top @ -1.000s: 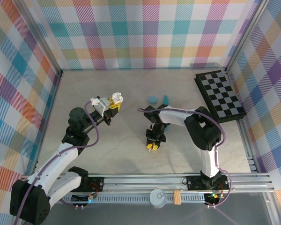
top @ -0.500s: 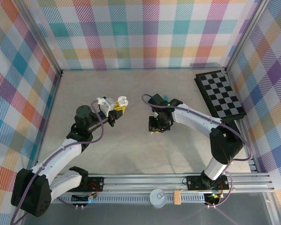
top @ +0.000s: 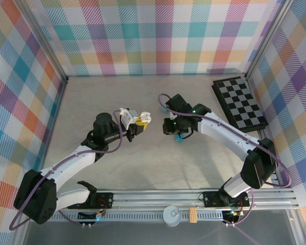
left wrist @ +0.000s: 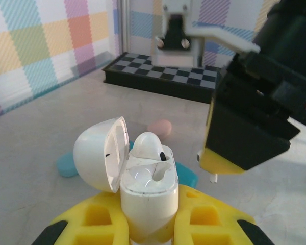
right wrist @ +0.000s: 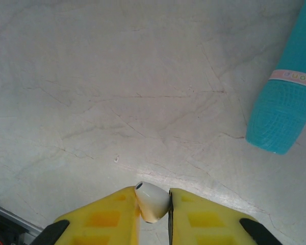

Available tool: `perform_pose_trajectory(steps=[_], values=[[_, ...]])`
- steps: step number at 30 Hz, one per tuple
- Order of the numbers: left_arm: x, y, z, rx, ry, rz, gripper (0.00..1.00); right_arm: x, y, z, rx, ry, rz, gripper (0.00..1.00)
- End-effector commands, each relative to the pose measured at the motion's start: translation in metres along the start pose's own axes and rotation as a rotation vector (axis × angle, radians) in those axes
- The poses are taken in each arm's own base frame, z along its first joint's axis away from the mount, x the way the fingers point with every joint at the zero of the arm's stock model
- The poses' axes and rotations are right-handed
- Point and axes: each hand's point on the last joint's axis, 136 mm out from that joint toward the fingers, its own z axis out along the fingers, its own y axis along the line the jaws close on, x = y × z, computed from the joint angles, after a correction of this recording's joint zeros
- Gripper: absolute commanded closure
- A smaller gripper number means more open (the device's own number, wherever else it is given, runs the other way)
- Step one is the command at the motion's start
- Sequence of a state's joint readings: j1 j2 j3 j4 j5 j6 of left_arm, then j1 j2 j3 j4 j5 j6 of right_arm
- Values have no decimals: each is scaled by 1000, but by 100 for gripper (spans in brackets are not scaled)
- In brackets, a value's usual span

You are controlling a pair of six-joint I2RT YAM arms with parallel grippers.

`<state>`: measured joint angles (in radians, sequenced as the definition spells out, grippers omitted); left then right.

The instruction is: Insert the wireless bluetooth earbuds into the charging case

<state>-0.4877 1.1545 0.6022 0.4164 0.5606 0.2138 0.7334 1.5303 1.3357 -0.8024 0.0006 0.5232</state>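
Note:
My left gripper (left wrist: 149,227) is shut on a white charging case (left wrist: 148,191), held upright with its lid (left wrist: 99,153) swung open to the left. One white earbud (left wrist: 148,145) sits in the far slot; the near slot is empty. In the top view the case (top: 142,120) hangs mid-table. My right gripper (right wrist: 154,205) is shut on a second white earbud (right wrist: 153,200), pinched between its yellow fingers above bare table. In the left wrist view this gripper (left wrist: 214,166) hovers just right of the case, the earbud's stem (left wrist: 212,178) poking out below.
A long teal stick (right wrist: 288,102) lies beside the right gripper. Behind the case lie a pink oval case (left wrist: 159,127) and a blue one (left wrist: 66,166). A checkered board (top: 239,102) sits at the back right. Patterned walls enclose the table.
The left gripper carried the open case rightward to mid-table. The right gripper, earbud in its grip, swung from the near centre back toward the case and now sits just right of it.

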Motion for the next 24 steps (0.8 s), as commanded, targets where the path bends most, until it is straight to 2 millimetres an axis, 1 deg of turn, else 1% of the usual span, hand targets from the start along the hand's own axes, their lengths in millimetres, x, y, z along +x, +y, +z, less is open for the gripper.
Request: perform_pose_trajectory(steps=[1,5,10,14,19,24], values=[[-12,-14,9,72,-14,43,100,-8,10,-23,-30,-45,-43,80],[-5,-17,19,100,11,32,100,-13,16,-34,-54,-71,-45,80],[1,-15,28,85,23,29,100,-19,21,-43,-78,-99,-50,80],[6,-19,38,105,38,30,100,-25,30,-50,-105,-113,-64,80],[9,-25,46,131,42,31,100,-30,38,-52,-135,-120,-77,80],[9,-30,48,150,43,37,100,-33,45,-51,-162,-120,-83,80]])
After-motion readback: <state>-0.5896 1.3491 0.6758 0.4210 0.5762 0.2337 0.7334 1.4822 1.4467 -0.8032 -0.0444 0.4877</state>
